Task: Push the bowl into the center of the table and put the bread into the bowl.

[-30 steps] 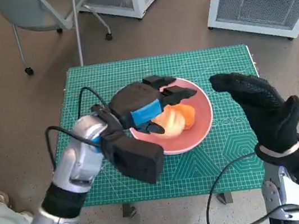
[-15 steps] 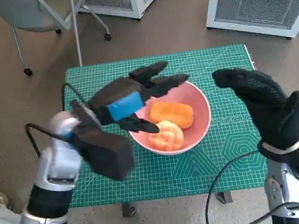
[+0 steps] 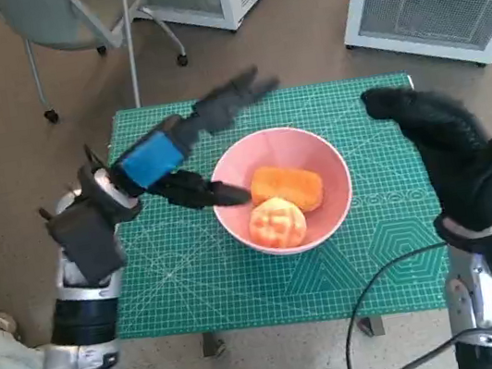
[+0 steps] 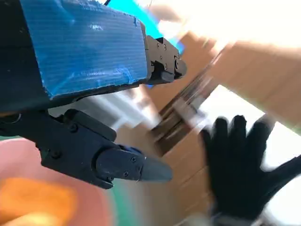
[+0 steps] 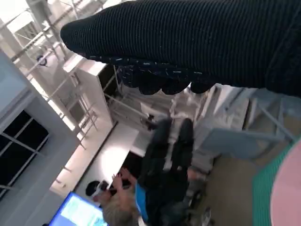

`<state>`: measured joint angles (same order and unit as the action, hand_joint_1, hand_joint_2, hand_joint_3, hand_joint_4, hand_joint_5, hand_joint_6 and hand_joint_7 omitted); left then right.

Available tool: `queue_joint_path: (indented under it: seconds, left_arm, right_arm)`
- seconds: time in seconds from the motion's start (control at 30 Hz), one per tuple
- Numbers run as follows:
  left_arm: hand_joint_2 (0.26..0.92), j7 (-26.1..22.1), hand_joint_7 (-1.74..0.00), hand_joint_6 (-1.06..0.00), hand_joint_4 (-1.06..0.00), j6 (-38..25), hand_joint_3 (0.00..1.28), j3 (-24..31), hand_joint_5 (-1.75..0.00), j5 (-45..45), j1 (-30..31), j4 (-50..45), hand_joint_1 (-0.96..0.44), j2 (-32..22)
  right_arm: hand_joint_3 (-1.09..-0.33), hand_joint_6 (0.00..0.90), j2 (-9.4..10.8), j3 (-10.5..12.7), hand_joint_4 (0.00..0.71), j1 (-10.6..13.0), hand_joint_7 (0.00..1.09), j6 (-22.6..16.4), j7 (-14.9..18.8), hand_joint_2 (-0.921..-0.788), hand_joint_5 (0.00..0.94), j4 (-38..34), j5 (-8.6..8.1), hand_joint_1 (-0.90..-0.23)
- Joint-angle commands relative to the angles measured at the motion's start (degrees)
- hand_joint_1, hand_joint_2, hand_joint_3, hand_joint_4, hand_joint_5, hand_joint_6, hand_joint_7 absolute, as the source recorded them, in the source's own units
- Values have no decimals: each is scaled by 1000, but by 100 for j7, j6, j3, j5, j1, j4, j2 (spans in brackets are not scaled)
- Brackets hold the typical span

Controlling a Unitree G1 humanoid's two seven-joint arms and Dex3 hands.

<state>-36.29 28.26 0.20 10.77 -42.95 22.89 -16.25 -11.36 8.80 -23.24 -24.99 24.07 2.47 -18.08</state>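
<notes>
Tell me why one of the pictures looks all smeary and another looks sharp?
Left wrist view: the room behind is smeared with motion blur, the gloved right hand looks fuzzy, the bowl and bread are soft blobs, the top is washed out white. Head view: mostly sharp, though the left hand has slightly blurred fingertips. Right wrist view: the glove close to the lens is crisp.

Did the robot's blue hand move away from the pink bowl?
Yes. The left hand has lifted off the pink bowl and is now above its left rim.
</notes>
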Motion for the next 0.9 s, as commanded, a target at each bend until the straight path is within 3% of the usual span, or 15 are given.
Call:
queue_joint_path:
  seconds: [0.03, 0.4, 0.9]
  left_arm:
    - [921, 278, -40, -239, -71, -4, 529, 241, -30, 437, -9, -163, -849, 406]
    - [921, 420, -70, -260, -120, -246, 406, 378, -35, 1006, 295, -632, -789, 905]
    - [921, 378, -86, -253, -106, -374, 377, 315, -15, 1049, 408, -899, -747, 1088]
  right_arm:
    - [-678, -1, -109, 10, 44, -217, 425, 86, -87, -921, 12, 13, 97, -667]
    - [-675, -1, -149, -1, 35, -708, 424, -39, 7, -921, 5, -325, -11, -664]
    - [-681, -1, -241, -37, 35, -842, 406, -60, -3, -921, 3, -451, 69, -654]
